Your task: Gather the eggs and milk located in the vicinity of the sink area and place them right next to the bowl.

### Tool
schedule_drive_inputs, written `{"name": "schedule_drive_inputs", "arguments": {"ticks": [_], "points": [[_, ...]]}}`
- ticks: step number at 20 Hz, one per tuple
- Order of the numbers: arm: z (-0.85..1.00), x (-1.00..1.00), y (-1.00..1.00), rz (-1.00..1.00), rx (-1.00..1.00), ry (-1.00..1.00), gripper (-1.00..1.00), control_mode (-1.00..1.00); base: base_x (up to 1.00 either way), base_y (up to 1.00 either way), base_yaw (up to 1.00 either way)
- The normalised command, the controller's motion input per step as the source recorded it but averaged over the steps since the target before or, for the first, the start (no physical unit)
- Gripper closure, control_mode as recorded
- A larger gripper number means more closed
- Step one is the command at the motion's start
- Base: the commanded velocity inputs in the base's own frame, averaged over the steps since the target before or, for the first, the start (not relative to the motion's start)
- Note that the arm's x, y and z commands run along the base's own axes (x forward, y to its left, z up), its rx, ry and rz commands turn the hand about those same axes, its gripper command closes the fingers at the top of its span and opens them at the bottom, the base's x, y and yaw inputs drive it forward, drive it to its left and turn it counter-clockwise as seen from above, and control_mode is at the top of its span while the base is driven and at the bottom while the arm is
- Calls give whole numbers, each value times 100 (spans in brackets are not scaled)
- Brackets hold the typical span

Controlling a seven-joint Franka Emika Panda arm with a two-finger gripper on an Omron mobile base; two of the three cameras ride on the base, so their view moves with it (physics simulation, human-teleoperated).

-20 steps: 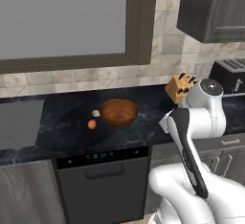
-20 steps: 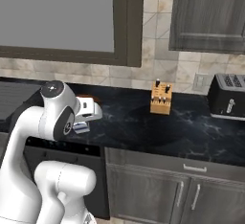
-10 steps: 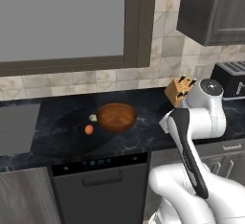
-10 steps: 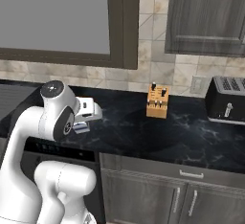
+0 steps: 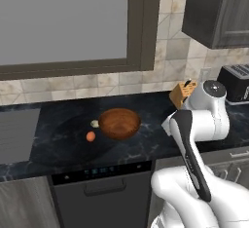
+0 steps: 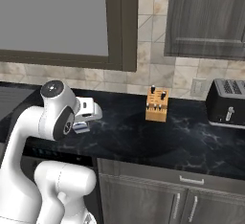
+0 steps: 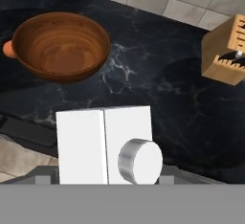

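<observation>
White milk carton [image 7: 104, 145] sitting low-centre in your hand view, gripper [image 7: 103, 180] clasping it | bowl [image 7: 61, 45] lying upper left | egg [image 5: 90, 136] resting left of bowl, centre-left

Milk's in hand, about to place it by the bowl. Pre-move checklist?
1. Milk gripped between the fingers: ok.
2. Bowl in sight from the hand: ok.
3. Egg already beside the bowl: ok, at its left side.
4. Bare counter next to the bowl for the carton: ok, on the side toward the knife block.
5. Knife block clear of the bowl: ok.
6. Small pale object at the bowl's rim is a second egg: cannot tell.
</observation>
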Motion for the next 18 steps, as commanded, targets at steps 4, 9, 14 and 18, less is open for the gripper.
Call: {"name": "schedule_drive_inputs", "arguments": {"ticks": [4,9,14,18], "points": [[0,5,-1,1,0,0,100,-100,5,0,0],[0,26,-3,17,0,2,100,-100,0,0,0],[-2,45,-4,26,0,5,100,-100,0,0,0],[-18,48,-1,24,0,7,100,-100,0,0,0]]}}
